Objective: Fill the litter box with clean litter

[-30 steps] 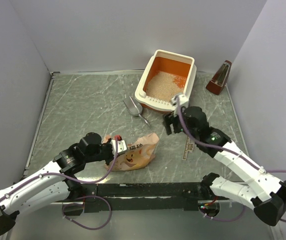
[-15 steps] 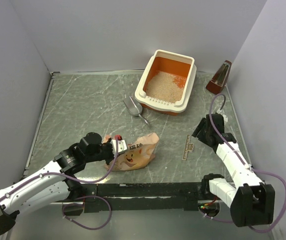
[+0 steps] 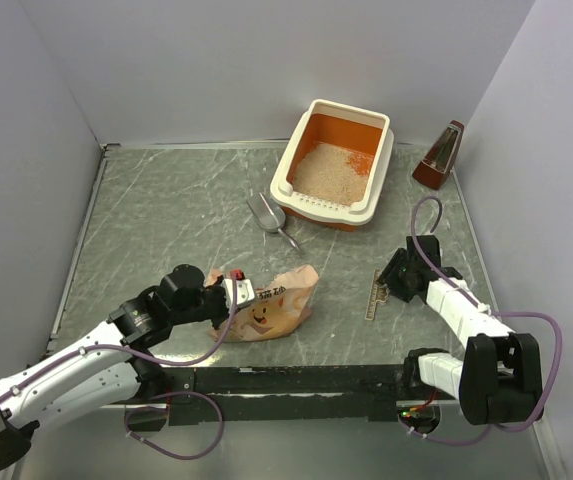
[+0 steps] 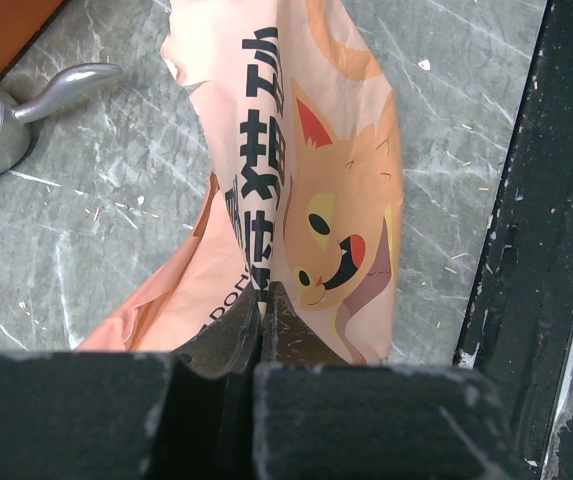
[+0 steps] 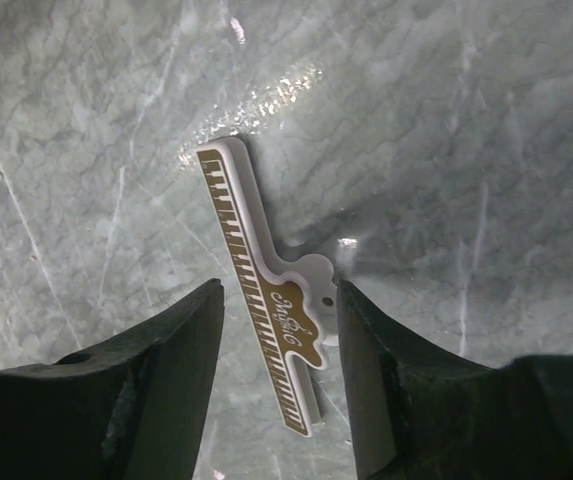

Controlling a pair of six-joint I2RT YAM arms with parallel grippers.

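The litter box (image 3: 288,176), cream-white outside and orange inside, stands at the back right with pale beige clean litter (image 3: 326,170) covering part of its floor. My left gripper (image 3: 234,294) is shut on the edge of the peach-pink cat-print bag (image 3: 278,300), which lies on the table. In the left wrist view the jaws (image 4: 262,300) pinch the bag (image 4: 316,180) flat between them. My right gripper (image 3: 392,284) is open and low over a piano-key clip (image 3: 374,294). In the right wrist view the clip (image 5: 264,300) lies between the fingers (image 5: 181,340), untouched.
A grey metal scoop (image 3: 269,215) lies left of the box and also shows in the left wrist view (image 4: 6,120). A brown metronome (image 3: 439,155) stands at the back right by the wall. A black bar (image 3: 296,378) runs along the near edge.
My right arm has pulled back from the near side of the litter box to the near right and come down over the clip. The left arm and bag have not moved.
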